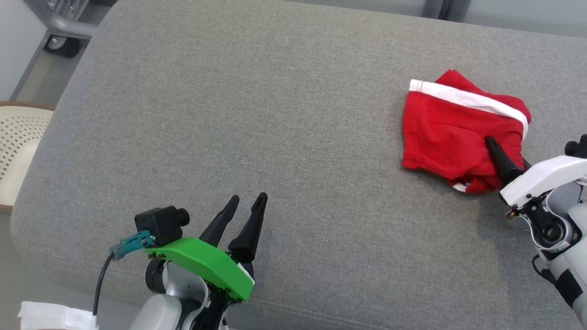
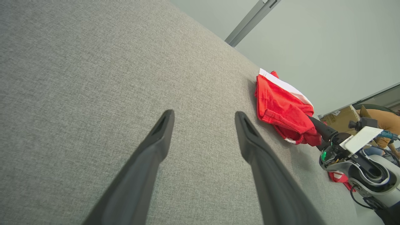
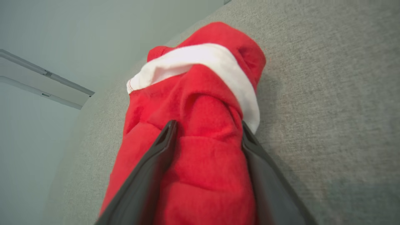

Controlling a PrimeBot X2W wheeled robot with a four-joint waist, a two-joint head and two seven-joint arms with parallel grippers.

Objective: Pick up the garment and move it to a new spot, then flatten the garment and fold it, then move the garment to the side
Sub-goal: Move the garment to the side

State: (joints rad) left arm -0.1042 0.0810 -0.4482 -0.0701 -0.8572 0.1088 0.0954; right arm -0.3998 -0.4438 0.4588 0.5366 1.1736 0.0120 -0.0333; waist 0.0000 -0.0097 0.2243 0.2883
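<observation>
The garment (image 1: 449, 123) is a red pair of shorts with a white waistband, lying crumpled at the right of the grey cushion (image 1: 275, 114). My right gripper (image 1: 493, 144) is pushed into its near edge. In the right wrist view the right gripper (image 3: 207, 125) stands open, its two dark fingers astride a raised ridge of the red garment (image 3: 200, 103). One finger is partly buried in cloth in the head view. My left gripper (image 1: 248, 198) hovers open over bare cushion at the lower left, far from the garment (image 2: 281, 109). The left gripper (image 2: 203, 114) has nothing between its fingers.
A cream perforated seat (image 1: 18, 137) stands off the cushion's left edge. A metal frame on castors (image 1: 59, 32) is at the far left corner. Cardboard boxes (image 2: 340, 117) sit beyond the cushion's right end. Bare grey fabric stretches across the middle and left.
</observation>
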